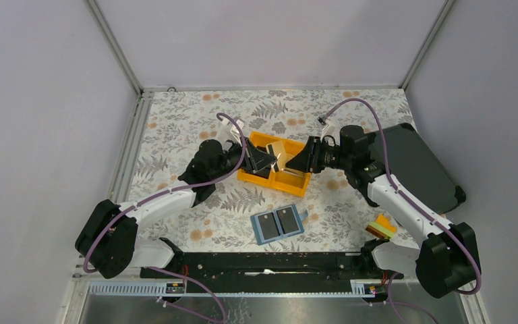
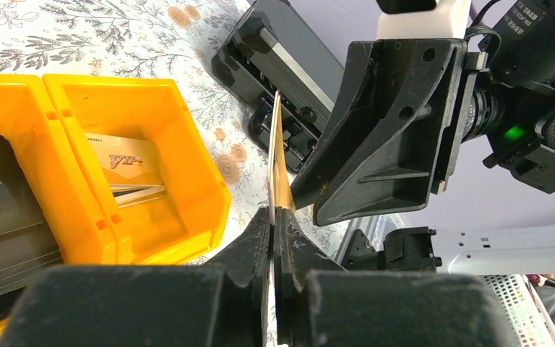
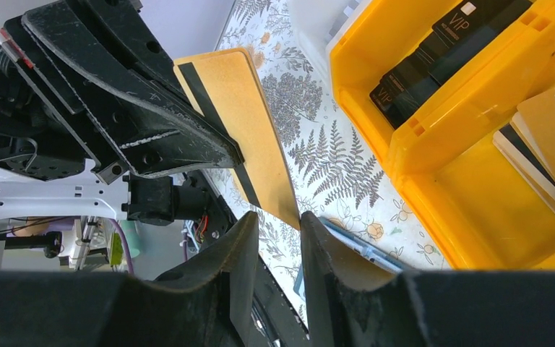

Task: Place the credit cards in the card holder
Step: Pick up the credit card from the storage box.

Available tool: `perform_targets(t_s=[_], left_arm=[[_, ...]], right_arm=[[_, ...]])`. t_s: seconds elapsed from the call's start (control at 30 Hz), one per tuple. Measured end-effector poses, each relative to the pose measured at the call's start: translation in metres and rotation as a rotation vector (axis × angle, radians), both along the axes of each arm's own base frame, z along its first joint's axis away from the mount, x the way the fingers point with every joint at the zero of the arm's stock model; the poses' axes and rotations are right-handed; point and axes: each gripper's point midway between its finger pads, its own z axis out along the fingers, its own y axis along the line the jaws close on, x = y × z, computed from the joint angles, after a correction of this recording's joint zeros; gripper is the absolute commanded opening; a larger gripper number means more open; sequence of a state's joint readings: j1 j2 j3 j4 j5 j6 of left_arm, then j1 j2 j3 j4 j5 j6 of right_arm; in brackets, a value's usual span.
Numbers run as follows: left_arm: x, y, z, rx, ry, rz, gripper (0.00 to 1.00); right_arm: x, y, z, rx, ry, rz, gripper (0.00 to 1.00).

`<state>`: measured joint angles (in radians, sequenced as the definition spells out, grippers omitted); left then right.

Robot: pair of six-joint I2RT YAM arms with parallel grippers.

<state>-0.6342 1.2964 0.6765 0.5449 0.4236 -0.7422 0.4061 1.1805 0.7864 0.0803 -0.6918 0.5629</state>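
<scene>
The left gripper [image 2: 273, 217] is pinching a gold credit card [image 2: 278, 155] on edge above the orange bin [image 1: 297, 183]; the right gripper [image 3: 274, 224] is sitting spread around its free end; the teal card holder [image 1: 280, 224] is lying open on the bench [image 1: 195, 121], holding two dark cards [image 1: 286, 219]

Overhead, opposed wrist close-ups, sharing orange bin [image 1: 290, 183]

place: robot lab cell | cues: blank grey walls [image 1: 40, 101], aluminium frame [image 1: 116, 48], table-bolted arms [image 1: 165, 200]
</scene>
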Motion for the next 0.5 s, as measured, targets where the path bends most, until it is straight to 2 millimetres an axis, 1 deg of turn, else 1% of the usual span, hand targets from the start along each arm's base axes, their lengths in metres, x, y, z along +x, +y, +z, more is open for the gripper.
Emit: perform_targets(t_s=[0.13, 0.2, 0.33, 0.5], left_arm=[[-0.001, -0.0016, -0.0033, 0.018, 0.0, 0.004, 0.0], [-0.0015, -0.0021, -0.0044, 0.023, 0.0, 0.005, 0.0], [-0.0003, -0.0024, -0.0043, 0.029, -0.004, 0.013, 0.0], [0.0007, -0.0028, -0.0008, 0.024, -0.014, 0.015, 0.0]], right_arm=[[-0.0018, -0.0011, -0.0035, -0.009, 0.019, -0.002, 0.34], [-0.0022, -0.0014, -0.0043, -0.011, 0.023, -0.002, 0.32], [-0.0013, -0.0021, -0.0045, -0.011, 0.025, -0.007, 0.25], [0.0025, -0.0029, -0.0016, 0.0, 0.019, -0.021, 0.21]])
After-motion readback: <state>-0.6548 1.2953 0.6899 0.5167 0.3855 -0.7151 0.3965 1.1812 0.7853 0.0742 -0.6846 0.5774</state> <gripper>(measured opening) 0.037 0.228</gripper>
